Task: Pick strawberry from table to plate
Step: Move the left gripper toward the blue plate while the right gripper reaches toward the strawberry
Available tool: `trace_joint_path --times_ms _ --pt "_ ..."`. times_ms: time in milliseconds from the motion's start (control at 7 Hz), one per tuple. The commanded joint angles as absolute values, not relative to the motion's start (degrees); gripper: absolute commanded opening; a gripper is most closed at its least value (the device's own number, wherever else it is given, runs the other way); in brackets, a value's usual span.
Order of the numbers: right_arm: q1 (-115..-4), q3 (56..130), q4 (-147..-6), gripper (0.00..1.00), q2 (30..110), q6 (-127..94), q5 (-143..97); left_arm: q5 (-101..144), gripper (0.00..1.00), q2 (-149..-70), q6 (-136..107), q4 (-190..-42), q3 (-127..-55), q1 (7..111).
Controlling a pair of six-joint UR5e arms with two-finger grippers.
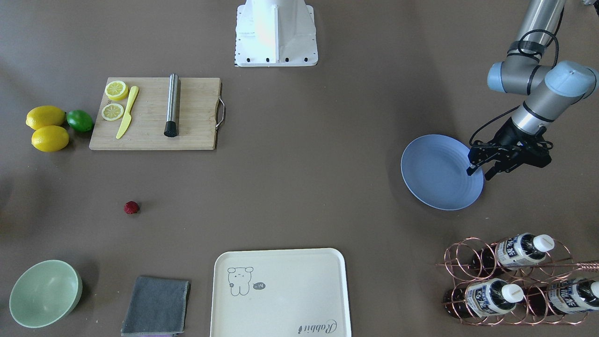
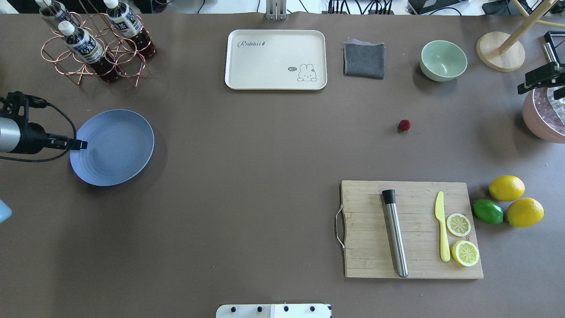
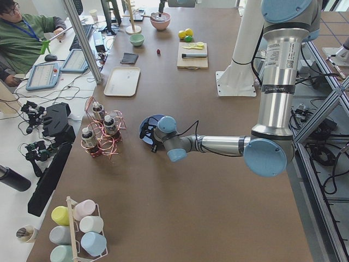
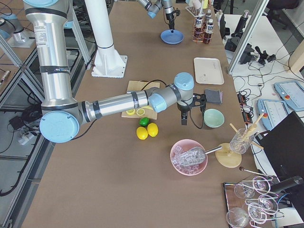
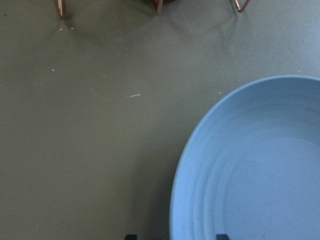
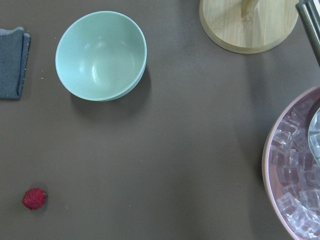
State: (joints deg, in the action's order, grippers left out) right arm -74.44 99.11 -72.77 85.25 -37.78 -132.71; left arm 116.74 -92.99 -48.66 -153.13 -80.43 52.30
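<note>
The strawberry point(image 1: 131, 207) point(image 2: 404, 125), small and dark red, lies alone on the brown table point(image 2: 247, 145); the right wrist view shows it at lower left point(image 6: 34, 198). The blue plate point(image 1: 435, 178) point(image 2: 119, 150) sits far across the table from it and holds nothing. My left gripper point(image 1: 479, 171) point(image 2: 82, 144) hovers open over the plate's outer rim point(image 5: 200, 150). My right gripper point(image 4: 192, 118) hangs above the table between the pale green bowl and a pink bowl of ice. Its fingers stand apart with nothing in them, some way from the strawberry.
Near the strawberry are the green bowl point(image 2: 443, 60), a grey cloth point(image 2: 364, 59) and the cream tray point(image 2: 276, 59). A cutting board point(image 2: 410, 229) carries a knife, steel rod and lemon slices, with lemons and a lime point(image 2: 487, 211) beside it. The pink ice bowl point(image 2: 545, 117) and bottle rack point(image 2: 95, 48) stand at the table's ends.
</note>
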Motion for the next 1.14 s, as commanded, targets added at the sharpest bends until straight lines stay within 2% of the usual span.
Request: trace_joint_path --times_ms 0,286,571,857,1000 --pt "-74.4 99.1 -72.8 1.0 85.2 -37.7 -132.7 117.3 0.0 -93.4 -48.9 -152.8 -80.7 52.3" --pt "-74.4 99.0 -72.8 1.0 85.2 -37.7 -132.7 121.7 0.0 -94.2 -49.0 -152.1 -81.1 53.3" --pt "-74.4 99.1 -72.9 1.0 84.7 -37.7 -132.8 133.0 0.0 -98.2 -49.1 -145.5 -82.9 60.2" --pt "-74.4 99.8 -72.8 1.0 84.8 -37.8 -133.1 136.0 0.0 -102.8 -50.2 -133.5 -89.4 61.7" --pt "-73.5 100.1 -72.6 1.0 84.7 -37.8 -132.9 135.4 0.0 -105.7 -57.9 -132.5 -91.4 60.4"
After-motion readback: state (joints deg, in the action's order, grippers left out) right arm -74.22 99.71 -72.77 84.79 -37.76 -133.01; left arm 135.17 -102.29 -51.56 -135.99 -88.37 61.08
